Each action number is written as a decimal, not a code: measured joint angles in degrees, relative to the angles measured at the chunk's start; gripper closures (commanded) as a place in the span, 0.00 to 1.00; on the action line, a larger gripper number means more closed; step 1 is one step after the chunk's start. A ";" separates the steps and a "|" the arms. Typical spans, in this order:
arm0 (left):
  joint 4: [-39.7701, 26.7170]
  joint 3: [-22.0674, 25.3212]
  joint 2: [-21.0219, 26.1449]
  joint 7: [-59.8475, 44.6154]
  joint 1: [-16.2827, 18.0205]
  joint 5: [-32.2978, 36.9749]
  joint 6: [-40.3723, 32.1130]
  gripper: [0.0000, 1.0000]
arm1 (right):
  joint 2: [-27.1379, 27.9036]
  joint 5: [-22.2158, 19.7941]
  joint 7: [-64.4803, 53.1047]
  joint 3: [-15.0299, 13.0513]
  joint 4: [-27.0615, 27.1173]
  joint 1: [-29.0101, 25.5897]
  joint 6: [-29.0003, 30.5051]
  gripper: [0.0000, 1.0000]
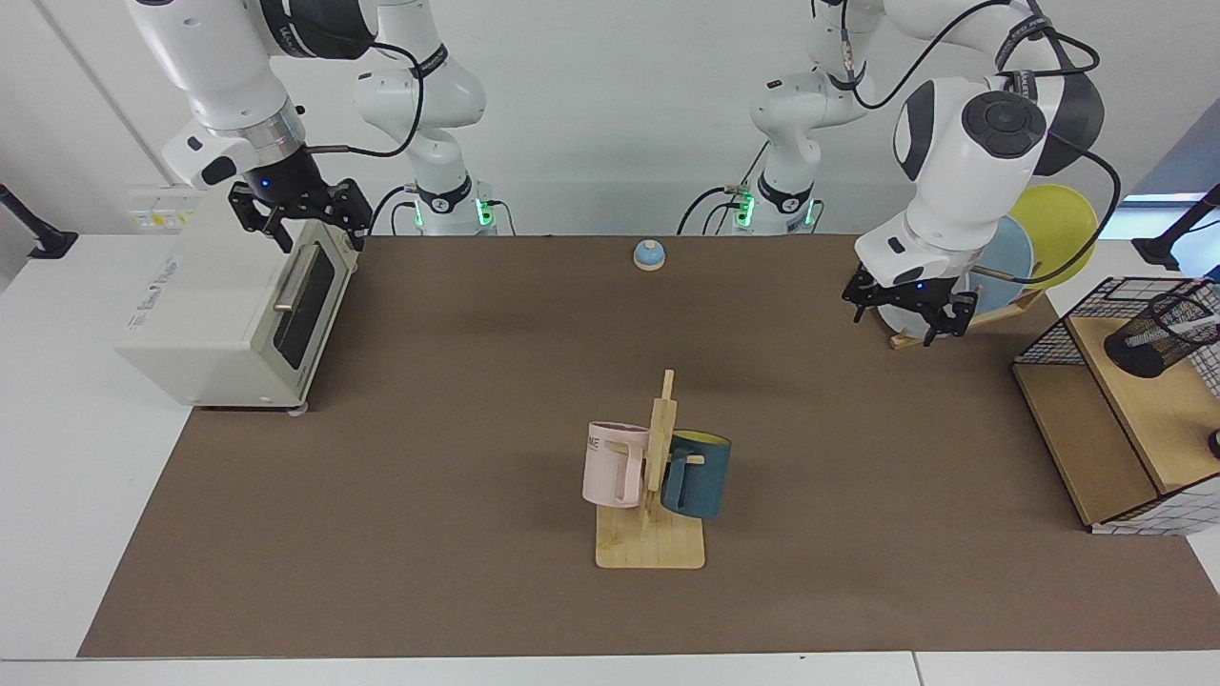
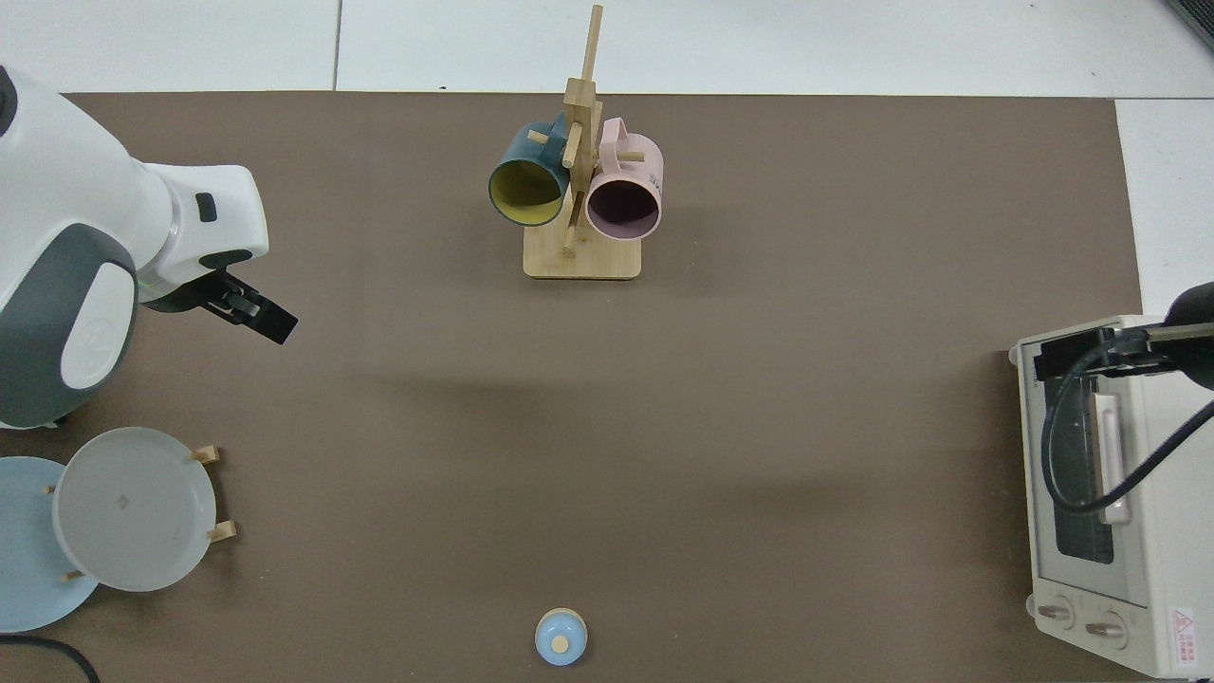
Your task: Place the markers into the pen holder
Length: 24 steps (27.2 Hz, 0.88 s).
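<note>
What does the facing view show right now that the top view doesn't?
Only the facing view shows the pen holder on the wire shelf, a white marker lying at its rim, and the yellow plate.

Only the top view shows the toaster oven's knobs.

Both show the left gripper empty above the mat near the plate rack, the right gripper waiting at the toaster oven, and the mug stand.

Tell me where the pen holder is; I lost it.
In the facing view, the pen holder stands at far right on the wood shelf, beyond the left gripper.
</note>
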 measured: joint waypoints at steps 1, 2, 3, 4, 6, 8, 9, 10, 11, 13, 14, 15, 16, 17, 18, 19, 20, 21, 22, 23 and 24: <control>0.00 0.00 -0.16 -1.19 -0.28 -0.30 -0.19 0.00 | 0.03 0.00 0.00 0.00 0.02 0.00 0.00 0.00; -0.01 -0.01 -0.39 -2.38 -0.57 -0.68 -0.56 0.00 | 0.07 0.00 0.00 0.00 0.03 0.00 0.00 0.00; -0.04 0.03 -0.66 -3.38 -0.83 -1.16 -1.06 0.00 | 0.10 0.00 0.00 0.00 0.05 0.00 0.00 0.00; -0.15 0.05 -1.00 -4.16 -1.02 -1.78 -1.45 0.00 | 0.14 0.00 0.00 0.00 0.06 0.00 0.00 0.00; -0.66 0.31 -1.95 -5.27 -1.19 -2.99 -2.07 0.00 | 0.18 0.00 0.00 0.00 0.07 0.00 0.00 0.00; -1.40 2.00 -3.07 -5.77 -2.12 -4.39 -2.37 0.00 | 0.21 0.00 0.00 0.00 0.08 0.00 0.00 0.00; -1.77 3.98 -3.64 -5.97 -3.48 -5.00 -2.43 0.00 | 0.21 0.00 0.00 0.00 0.08 0.00 0.00 0.00; -2.09 6.75 -4.20 -6.18 -5.49 -5.56 -2.44 0.00 | 0.21 0.00 0.00 0.00 0.09 0.00 0.00 0.00; -2.34 10.15 -4.73 -6.34 -8.06 -6.17 -2.45 0.00 | 0.21 0.00 0.00 0.00 0.09 0.00 0.00 0.00; -2.68 16.61 -5.62 -6.55 -12.83 -7.38 -2.46 0.00 | 0.21 0.00 0.00 0.01 0.10 0.00 0.00 0.00; -2.80 19.89 -6.05 -6.59 -15.15 -8.16 -2.46 0.00 | 0.21 0.00 0.00 0.02 0.10 0.00 0.00 0.00; -2.85 22.33 -6.36 -6.59 -16.77 -8.73 -2.46 0.00 | 0.21 0.00 0.00 0.03 0.11 0.00 0.00 0.00; -2.86 24.22 -6.60 -6.59 -17.91 -9.10 -2.45 0.00 | 0.21 0.00 -0.01 0.05 0.11 0.00 0.00 0.00; -2.86 25.64 -6.80 -6.59 -18.61 -9.33 -2.41 0.00 | 0.21 0.00 -0.01 0.08 0.11 0.00 0.00 0.00; -2.85 26.48 -6.95 -6.59 -18.91 -9.41 -2.37 0.00 | 0.21 0.00 -0.01 0.10 0.11 0.01 0.00 0.00; -2.81 26.89 -7.04 -6.59 -18.94 -9.43 -2.28 0.00 | 0.21 0.00 -0.01 0.12 0.12 0.01 0.00 0.00; -2.70 27.14 -7.08 -6.59 -18.92 -9.43 -2.17 0.00 | 0.21 0.00 -0.01 0.13 0.12 0.01 0.00 0.00; -2.50 27.31 -7.11 -6.60 -18.89 -9.43 -2.09 0.00 | 0.21 0.00 -0.01 0.13 0.12 0.01 0.00 0.00; -2.27 27.41 -7.13 -6.68 -18.85 -9.43 -2.06 0.00 | 0.22 0.00 -0.01 0.13 0.12 0.01 0.00 0.00; -2.03 27.46 -7.17 -6.80 -18.84 -9.43 -2.05 0.00 | 0.22 0.00 -0.01 0.13 0.12 0.01 0.00 0.00; -1.84 27.47 -7.26 -6.94 -18.83 -9.43 -2.09 0.00 | 0.22 0.00 -0.01 0.13 0.12 0.01 0.00 0.00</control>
